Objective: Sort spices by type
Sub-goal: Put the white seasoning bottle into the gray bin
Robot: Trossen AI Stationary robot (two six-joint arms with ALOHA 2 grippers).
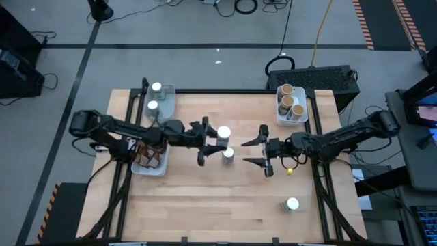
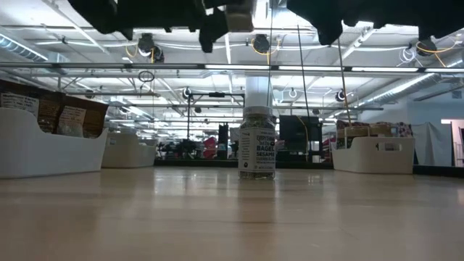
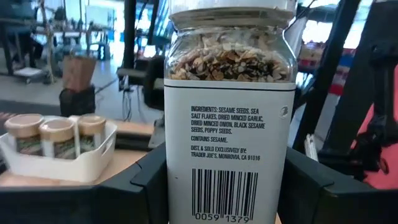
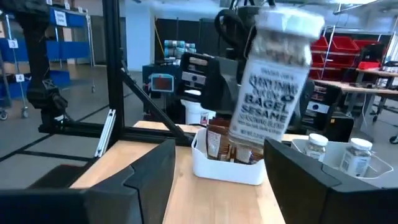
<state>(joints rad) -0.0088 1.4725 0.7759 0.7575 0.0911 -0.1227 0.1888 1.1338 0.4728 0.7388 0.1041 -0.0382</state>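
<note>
White-lidded glass seasoning jar (image 1: 223, 132) hangs clamped in left gripper (image 1: 217, 140) at frame centre, lifted for sorting; right gripper (image 1: 260, 152) approaches, jaws spread.

The jar (image 3: 229, 118) in the left gripper (image 3: 217, 186) has a back label you can actually read: "INGREDIENTS: SESAME SEEDS, SEA SALT FLAKES, DRIED MINCED GARLIC, DRIED MINCED ONION, BLACK SESAME SEEDS, POPPY SEEDS. CONTAINS SESAME." Under that — "DIST. & SOLD EXCLUSIVELY BY: TRADER JOE'S, MONROVIA, CA 91016", then a barcode with "0059 1379". From the right wrist view its front label shows "BAGEL SESAME", the rest is blurry. The standing jar (image 2: 257, 141) on the table (image 2: 232, 217) reads "BAGEL SESAME" too — smaller lines unreadable.
</note>
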